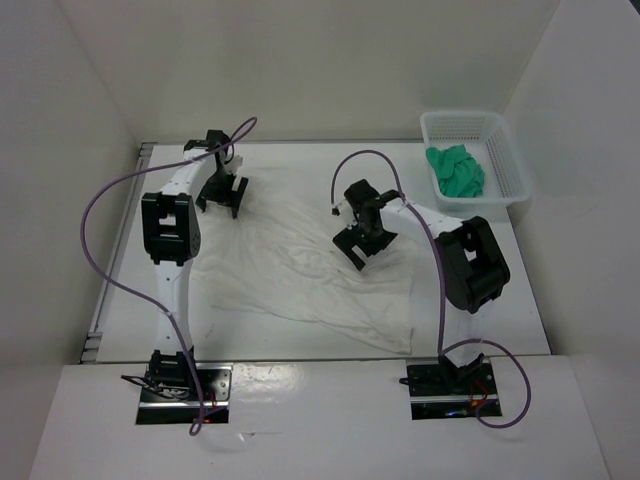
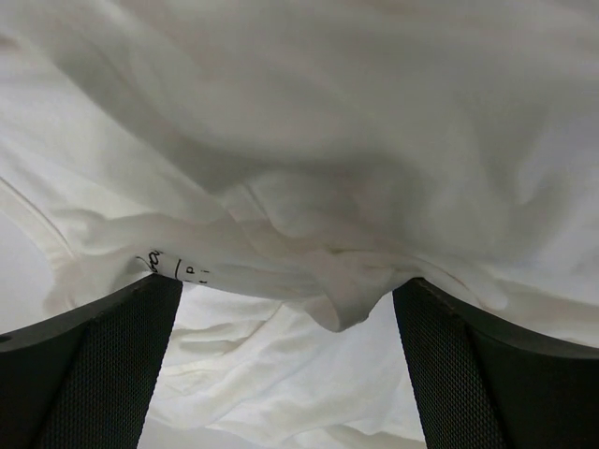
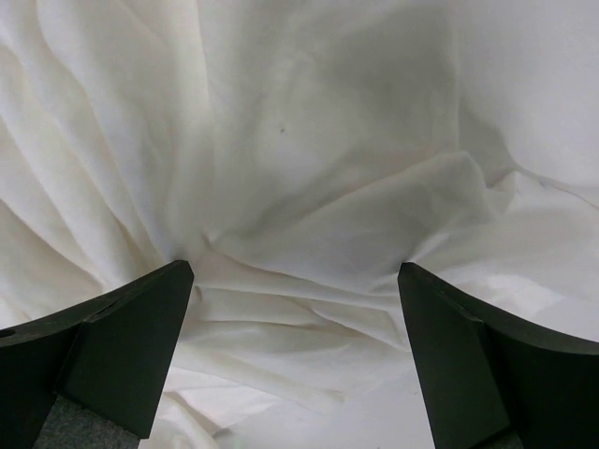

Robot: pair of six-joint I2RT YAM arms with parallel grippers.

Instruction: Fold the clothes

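Counter point(image 1: 120, 320): white garment point(image 1: 300, 280) sprawls unfolded and wrinkled across the middle, probably spread for folding. Mesh basket point(image 1: 508, 160) at far right corner, green cloth point(image 1: 455, 170) inside, clear of the work. Left end effector point(image 1: 220, 207) over garment's far-left edge, right end effector point(image 1: 357, 255) over its far-right part. Both released, jaws wide, likely poised to pinch fabric.

Bright, even light — soft shadows, sharp.
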